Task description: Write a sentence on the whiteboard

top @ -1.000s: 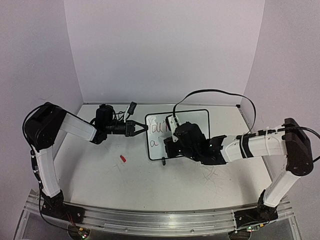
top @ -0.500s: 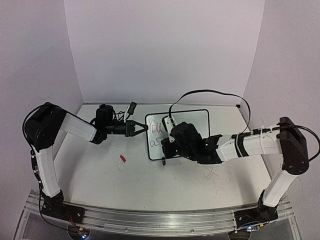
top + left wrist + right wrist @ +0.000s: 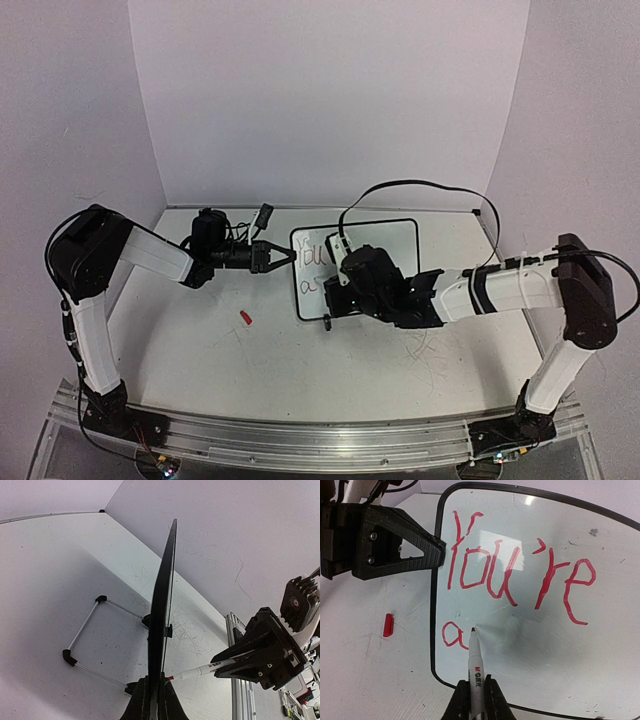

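Pinching the marker (image 3: 475,667) between the pressed-together fingers of the right gripper (image 3: 474,694), tip touching the whiteboard (image 3: 600,670) just right of a lone "a"; reading only "You're" above as the sentence (image 3: 520,575) so far; heading rightward along the board's long axis into bare white; skirting the lower frame edge close beneath; clamping the board's left edge with the left gripper (image 3: 156,692), nearer but busy steadying.
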Motion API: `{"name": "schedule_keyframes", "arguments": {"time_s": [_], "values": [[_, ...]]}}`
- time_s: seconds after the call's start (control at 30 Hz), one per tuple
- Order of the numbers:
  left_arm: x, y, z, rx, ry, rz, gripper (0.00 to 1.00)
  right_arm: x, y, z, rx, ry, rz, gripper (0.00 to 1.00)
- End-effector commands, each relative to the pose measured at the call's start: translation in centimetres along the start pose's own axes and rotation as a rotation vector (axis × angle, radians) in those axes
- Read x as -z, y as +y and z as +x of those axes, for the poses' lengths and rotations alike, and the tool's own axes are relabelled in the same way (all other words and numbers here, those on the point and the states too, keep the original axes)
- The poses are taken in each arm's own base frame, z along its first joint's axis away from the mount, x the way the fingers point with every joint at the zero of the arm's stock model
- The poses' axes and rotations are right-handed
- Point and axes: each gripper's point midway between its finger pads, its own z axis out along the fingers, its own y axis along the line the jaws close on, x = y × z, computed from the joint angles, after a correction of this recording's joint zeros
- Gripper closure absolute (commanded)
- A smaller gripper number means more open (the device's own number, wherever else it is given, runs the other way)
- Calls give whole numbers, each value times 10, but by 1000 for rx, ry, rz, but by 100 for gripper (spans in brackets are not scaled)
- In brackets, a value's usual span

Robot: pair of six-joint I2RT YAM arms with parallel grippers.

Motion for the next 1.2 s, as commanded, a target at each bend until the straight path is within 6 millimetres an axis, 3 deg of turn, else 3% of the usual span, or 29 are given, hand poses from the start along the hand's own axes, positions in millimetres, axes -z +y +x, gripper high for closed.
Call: {"name": "schedule_keyframes", "arguments": {"time_s": [0.0,0.47,1.17], "values": [[-5,-24,-14,-50,-1,52,100,-4,-1,-11,-21,-22,18,100],[-5,-24,-15,-52,-1,51,100,-8,-3,-11,-23,-18,42,100],[-5,-24,-14,-51,1,53,100,-4,-9,23,-53,75,39,100]]}}
